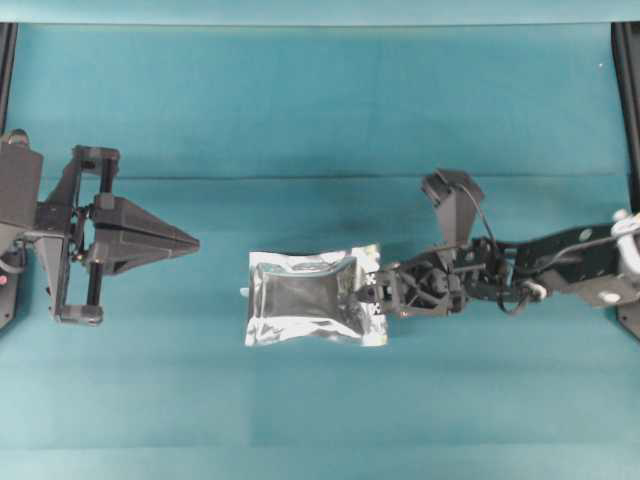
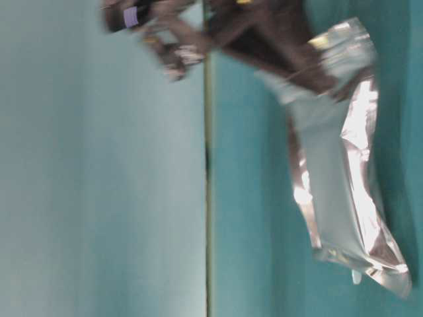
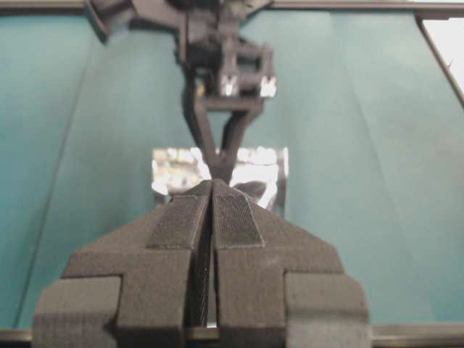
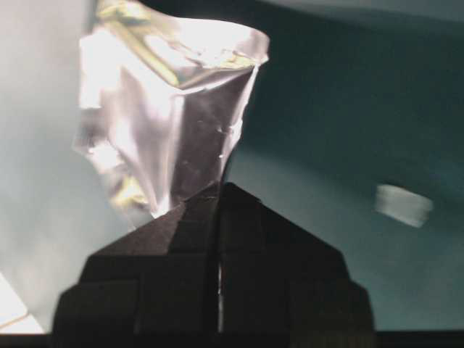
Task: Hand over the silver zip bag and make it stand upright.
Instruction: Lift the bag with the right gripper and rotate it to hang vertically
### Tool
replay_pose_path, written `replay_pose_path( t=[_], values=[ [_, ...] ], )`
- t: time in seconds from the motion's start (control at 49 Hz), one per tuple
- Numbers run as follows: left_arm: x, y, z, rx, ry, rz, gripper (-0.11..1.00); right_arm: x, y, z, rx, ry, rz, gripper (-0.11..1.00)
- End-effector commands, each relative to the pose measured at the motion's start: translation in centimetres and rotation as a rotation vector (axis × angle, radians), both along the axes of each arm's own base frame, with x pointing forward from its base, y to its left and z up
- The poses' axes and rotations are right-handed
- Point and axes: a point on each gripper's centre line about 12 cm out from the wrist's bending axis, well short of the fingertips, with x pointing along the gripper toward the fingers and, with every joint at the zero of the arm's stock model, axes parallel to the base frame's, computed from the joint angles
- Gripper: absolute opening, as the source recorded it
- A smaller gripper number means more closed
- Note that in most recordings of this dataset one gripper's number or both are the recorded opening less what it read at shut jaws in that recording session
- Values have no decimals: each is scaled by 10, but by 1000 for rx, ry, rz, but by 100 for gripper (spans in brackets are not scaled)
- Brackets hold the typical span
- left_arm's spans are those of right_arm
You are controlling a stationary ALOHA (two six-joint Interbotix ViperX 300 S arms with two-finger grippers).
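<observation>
Foil is what you're dealing with here, so expect it to be light, floppy and slick. The shiny, crinkled silver zip bag (image 1: pixel 305 300) with flat sealed edges and a puffed middle sits about mid-bench on the teal cloth-covered bench (image 1: pixel 300 110), and your right gripper (image 1: pixel 368 295) has its fingers clenched on the bag's right-hand end. From the right wrist view the fingers (image 4: pixel 181 239) are pinched on a thin fold of foil, with the rest of the pouch fanning out above them. In the table-level view the bag looks partly lifted and sagging from the grip, though that picture is blurry, so I can't say for sure whether the far end is off the bench.

Your left gripper (image 1: pixel 190 243) is clenched on nothing, parked well apart to the left, pointing at the bag.

My take: a pinch on a sealed edge is the better hold, since the puffed middle will probably squash and slide. The crinkles may let it slip if you swing fast. For the handover, I'd have the left side open up and take the opposite flat seam. Standing it up will likely need the base spread flat, since a pouch this soft tends to flop over.
</observation>
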Motion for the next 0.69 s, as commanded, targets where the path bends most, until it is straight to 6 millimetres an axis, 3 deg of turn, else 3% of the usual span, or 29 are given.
replay_pose_path(
  t=[0.0, 0.306, 0.673],
  values=[
    [1, 0, 7, 1, -21, -1, -4, 11, -3, 32, -40, -14, 89, -3],
    [1, 0, 6, 1, -20, -1, -4, 29, -13, 79, -130, 146, 383, -3],
    [0, 0, 6, 1, -23, -1, -4, 49, -31, 116, -283, 294, 599, -3]
  ],
)
